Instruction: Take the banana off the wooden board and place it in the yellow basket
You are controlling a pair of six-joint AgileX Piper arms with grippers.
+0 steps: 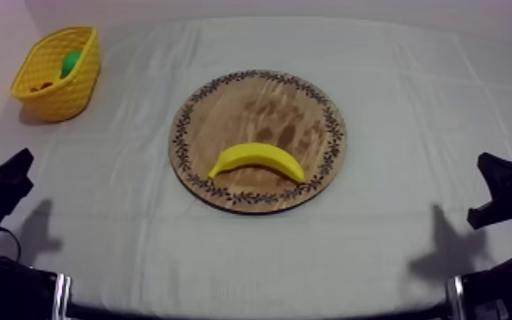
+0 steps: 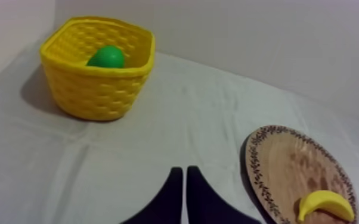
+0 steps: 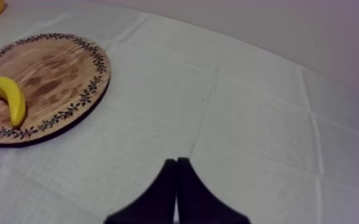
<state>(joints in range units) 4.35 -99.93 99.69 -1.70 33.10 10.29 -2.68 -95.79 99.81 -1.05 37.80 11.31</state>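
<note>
Curved yellow toy banana [image 1: 258, 159] lies untouched on the round wooden patterned-rim board [image 1: 259, 89].
The left gripper [image 2: 183, 171] and right gripper [image 3: 176, 161] have black fingers pressed together, empty; the yellow woven basket [image 1: 64, 95] holds a green fruit [image 2: 106, 57], perhaps a pear.

Left gripper [image 2: 183, 173] and right gripper [image 3: 176, 162] above the table, fingers [image 2: 171, 190] together.

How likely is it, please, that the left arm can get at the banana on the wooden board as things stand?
Probably yes: the banana lies alone on the wooden board, with only bare cloth between it and the left arm, jaws shut.
</note>
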